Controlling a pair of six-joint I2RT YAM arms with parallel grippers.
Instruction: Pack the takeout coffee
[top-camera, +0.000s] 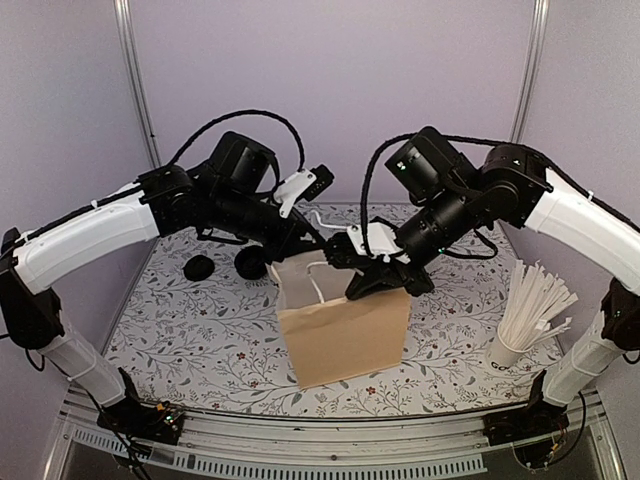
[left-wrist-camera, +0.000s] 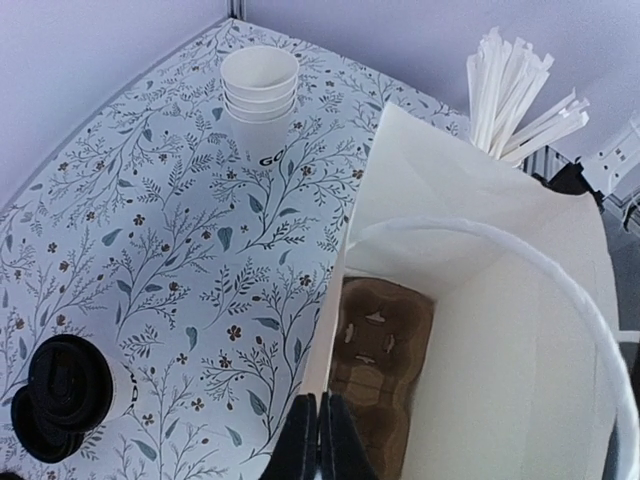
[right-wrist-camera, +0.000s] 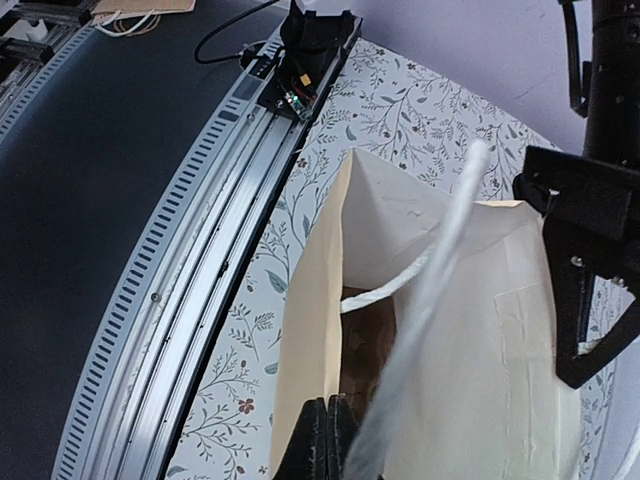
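Takeout coffee (left-wrist-camera: 68, 385) is sitting on the table (left-wrist-camera: 180, 230) outside the paper bag (top-camera: 345, 330), as one black-lidded cup beside a stack of black lids off to the bag's left, well apart from its mouth; the cup isn't packed yet, and whether it is standing or lying is hard to tell. The left fingers (left-wrist-camera: 303, 445) are pressing shut on the back side of the bag's rim, and the right fingers (right-wrist-camera: 312, 445) are pinching the front side, so both arms are holding the mouth apart over the cardboard carrier (left-wrist-camera: 380, 350) lying at the bottom. Neither arm is free to fetch a cup, and that is where trouble seems to be waiting: letting one side go is risking the thin paper folding inward and closing the opening, or the light bag tipping. Pulling the two sides too hard is risking a tear. The white handle (right-wrist-camera: 450, 240) is looping across the mouth and could be snagging a cup coming down
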